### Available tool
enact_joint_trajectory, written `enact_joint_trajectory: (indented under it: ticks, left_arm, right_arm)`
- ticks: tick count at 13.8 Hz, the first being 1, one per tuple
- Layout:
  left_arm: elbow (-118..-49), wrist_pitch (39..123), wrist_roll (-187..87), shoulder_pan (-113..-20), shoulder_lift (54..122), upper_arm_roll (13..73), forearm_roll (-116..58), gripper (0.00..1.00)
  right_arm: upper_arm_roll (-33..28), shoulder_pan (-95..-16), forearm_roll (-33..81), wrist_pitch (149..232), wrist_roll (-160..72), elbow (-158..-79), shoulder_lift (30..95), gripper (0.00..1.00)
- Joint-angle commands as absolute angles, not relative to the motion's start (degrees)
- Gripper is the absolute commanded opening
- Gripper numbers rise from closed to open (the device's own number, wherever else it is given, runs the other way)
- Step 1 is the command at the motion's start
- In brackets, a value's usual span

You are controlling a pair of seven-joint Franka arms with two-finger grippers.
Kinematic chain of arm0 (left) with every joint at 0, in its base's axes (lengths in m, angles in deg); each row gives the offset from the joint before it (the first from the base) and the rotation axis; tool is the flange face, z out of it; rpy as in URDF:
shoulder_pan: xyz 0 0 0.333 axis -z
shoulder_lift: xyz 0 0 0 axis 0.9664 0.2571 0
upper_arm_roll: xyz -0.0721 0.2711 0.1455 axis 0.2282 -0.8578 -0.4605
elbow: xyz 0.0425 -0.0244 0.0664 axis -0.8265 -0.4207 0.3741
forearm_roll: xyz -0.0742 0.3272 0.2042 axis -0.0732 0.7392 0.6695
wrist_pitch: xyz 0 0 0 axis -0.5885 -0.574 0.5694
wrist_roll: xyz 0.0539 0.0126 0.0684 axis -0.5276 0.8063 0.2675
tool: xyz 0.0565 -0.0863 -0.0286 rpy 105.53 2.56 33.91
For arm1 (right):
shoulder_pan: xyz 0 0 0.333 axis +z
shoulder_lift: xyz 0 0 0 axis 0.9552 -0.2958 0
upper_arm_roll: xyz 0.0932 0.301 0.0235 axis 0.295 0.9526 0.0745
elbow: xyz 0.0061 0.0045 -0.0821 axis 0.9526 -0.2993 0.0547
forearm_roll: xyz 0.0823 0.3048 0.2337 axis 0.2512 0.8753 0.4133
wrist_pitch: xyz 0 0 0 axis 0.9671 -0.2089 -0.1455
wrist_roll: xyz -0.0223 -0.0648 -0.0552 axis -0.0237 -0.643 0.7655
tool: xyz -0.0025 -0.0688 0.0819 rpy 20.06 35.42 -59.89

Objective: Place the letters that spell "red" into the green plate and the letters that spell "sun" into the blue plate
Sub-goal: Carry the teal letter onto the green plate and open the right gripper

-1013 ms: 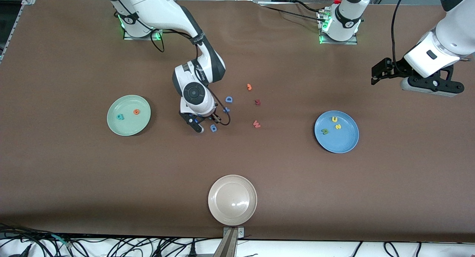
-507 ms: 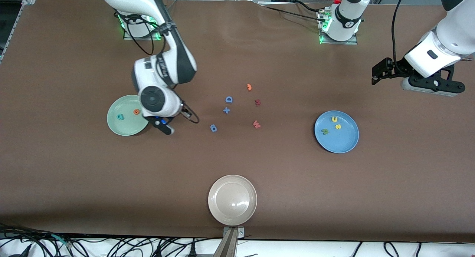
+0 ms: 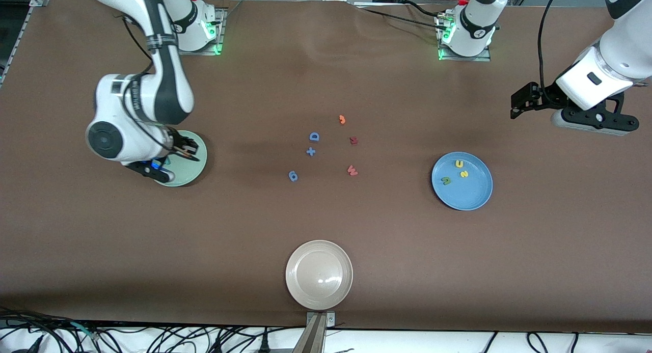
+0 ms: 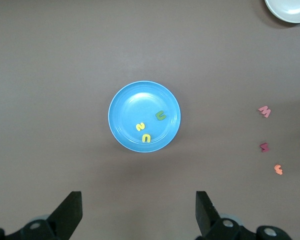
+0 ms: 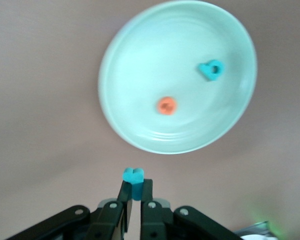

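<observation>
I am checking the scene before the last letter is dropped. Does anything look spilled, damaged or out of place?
Nothing stands out. The right gripper holds the teal "r" over the green plate, where the orange "e" and teal "d" lie. The yellow "u", yellow "n" and olive "s" lie in the blue plate.

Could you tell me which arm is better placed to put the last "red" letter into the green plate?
The right: its end effector is shut on the teal "r" at the green plate. The left end effector waits open above the blue plate.

Green plate (image 5: 140, 60) glossy (faint sheen); beige-white plate (image 3: 305, 287) glossy; table (image 3: 458, 266) matt brown.
</observation>
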State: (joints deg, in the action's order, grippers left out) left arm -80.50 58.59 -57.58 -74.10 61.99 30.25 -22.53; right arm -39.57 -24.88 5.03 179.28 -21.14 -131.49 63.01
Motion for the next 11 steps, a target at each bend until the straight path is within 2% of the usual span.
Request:
enact_joint_trajectory:
  ticks: [1, 6, 11]
  left_arm:
    - [-78.4, 57.1, -57.1, -73.9, 62.9, 30.1, -21.6, 1.00]
    - [-78.4, 56.7, -57.1, -73.9, 62.9, 30.0, -21.6, 1.00]
    - [-78.4, 56.1, -57.1, -73.9, 62.9, 30.0, -21.7, 1.00]
  right_arm:
    - [-42.1, -23.9, 4.4, 185.0, -28.6, -139.7, 66.2, 0.00]
    - [-43.3, -24.0, 4.6, 201.2, -36.0, -150.8, 66.1, 0.00]
    - [-43.2, -24.7, 5.3, 205.9, -37.5, -152.2, 63.4, 0.00]
